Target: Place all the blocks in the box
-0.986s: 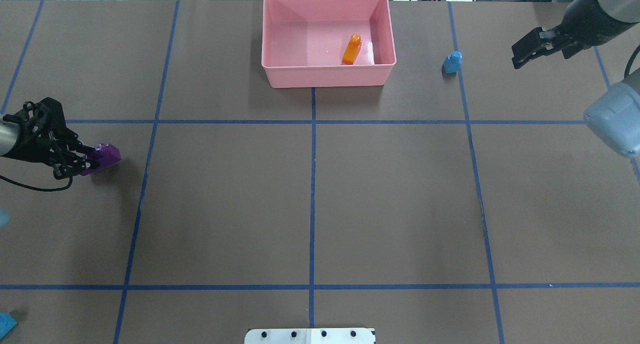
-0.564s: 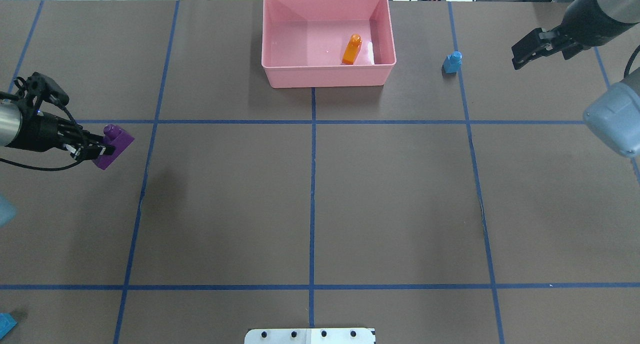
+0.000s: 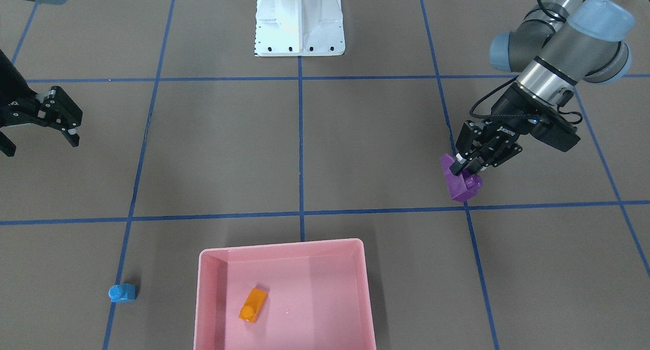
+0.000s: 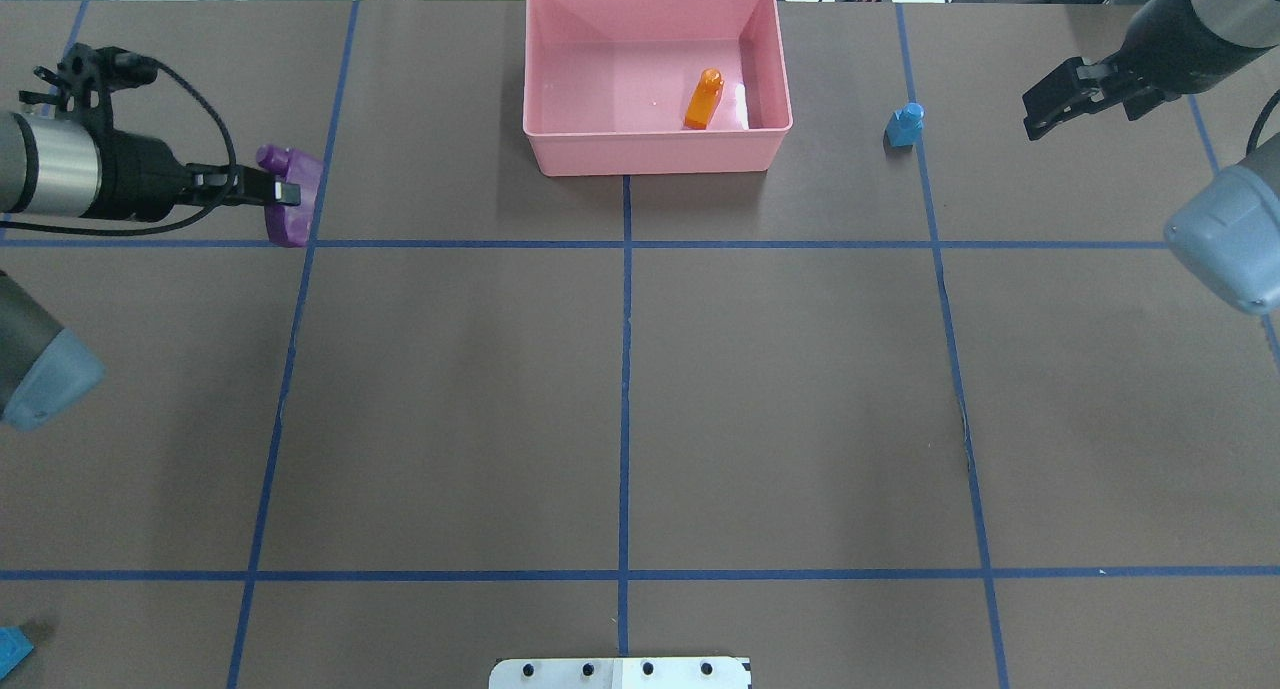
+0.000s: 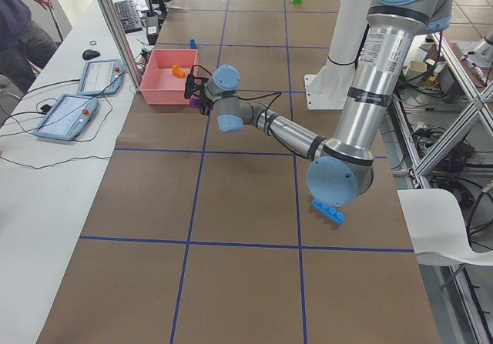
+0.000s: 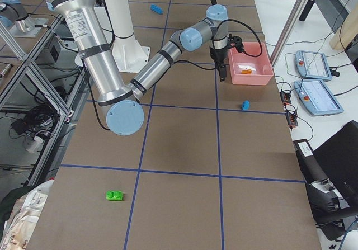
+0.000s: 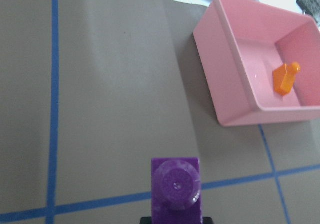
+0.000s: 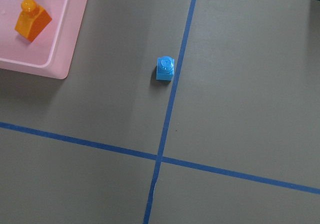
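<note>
Where the front-facing camera looks back at the robot: left gripper [image 3: 464, 166] is clamped on the purple brick [image 3: 459, 183], which hangs tilted from its fingertips. The pink tray [image 3: 282, 244] lies well beyond those fingertips, off toward the right arm's side, with the orange brick [image 3: 252, 304] inside it. The right gripper [image 3: 40, 141] has its jaws spread wide with nothing between them.
Same camera, loose brick: small light-blue brick [image 3: 122, 292] sits on the brown table [image 3: 381, 136], well apart from the right gripper and outside the tray.
Overhead camera: purple brick juts past the left gripper's fingertips, and the small light-blue brick stands between the right gripper and the tray.
Left-end camera: long light-blue brick [image 5: 327, 212] lies far behind the left gripper, beside that arm's lower joint.
Right-end camera: green brick [image 6: 114, 195] lies far behind the right gripper, toward the near end of the table.
Left wrist camera: purple brick sits stud-up just past the fingers, over a blue tape line [image 7: 100, 202], with the tray ahead and to one side.
Right wrist camera: fingers are out of frame, and the small light-blue brick sits beside a tape line, apart from the tray's corner.
</note>
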